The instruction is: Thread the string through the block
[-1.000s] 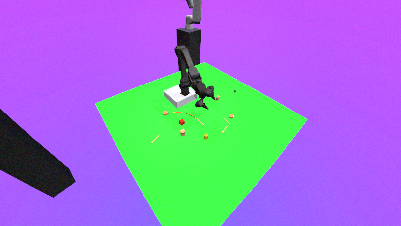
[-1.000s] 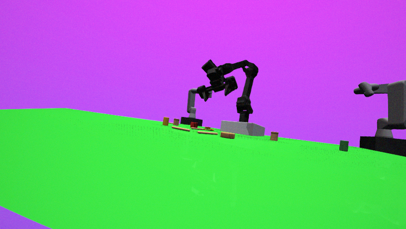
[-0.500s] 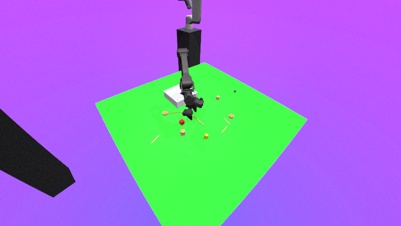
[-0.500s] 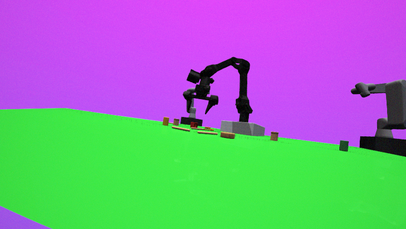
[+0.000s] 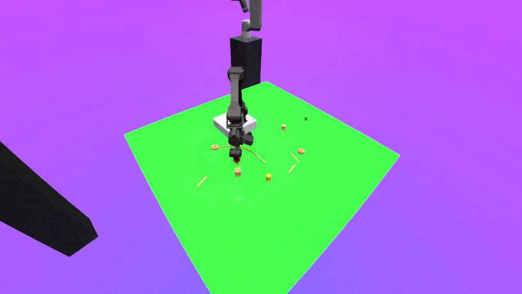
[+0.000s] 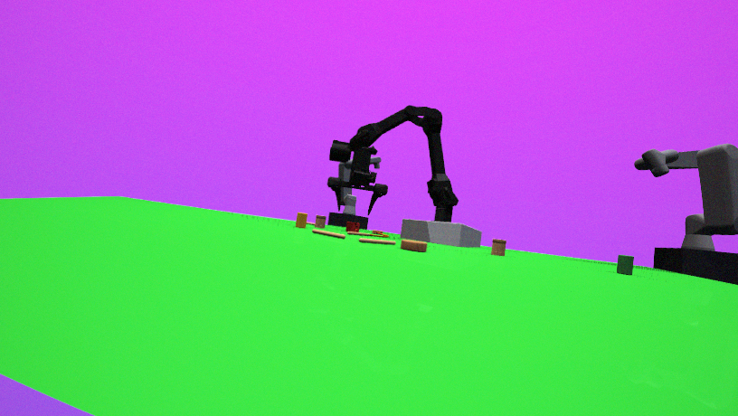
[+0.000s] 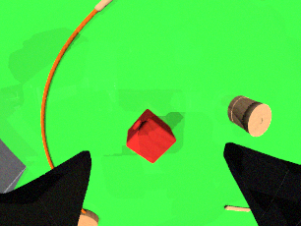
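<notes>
The small red block point(image 5: 237, 161) point(image 6: 353, 226) point(image 7: 151, 140) stands on the table; a dark hole opening shows on its upper-left face in the wrist view. The orange string point(image 7: 43, 113) curves from the round wooden button point(image 5: 214, 147) point(image 7: 90, 218) past the block's robot-base side, outside the block. Its pale stick point(image 5: 261, 158) point(image 7: 103, 5) lies on the table beyond the block from the button, cut off by the frame edge in the wrist view. My gripper point(image 6: 354, 212) point(image 7: 161, 155) is open, pointing down above the block, with nothing between its fingers. The top view hides the fingers.
A brown cylinder point(image 5: 238, 172) point(image 7: 250, 116) stands near the block. A yellow cylinder point(image 5: 268, 177) point(image 6: 301, 221), a second button point(image 5: 300, 151) point(image 6: 413, 246) and two loose sticks lie farther out; another loose stick point(image 5: 201, 181) lies opposite. The white robot base point(image 5: 220, 122) is behind.
</notes>
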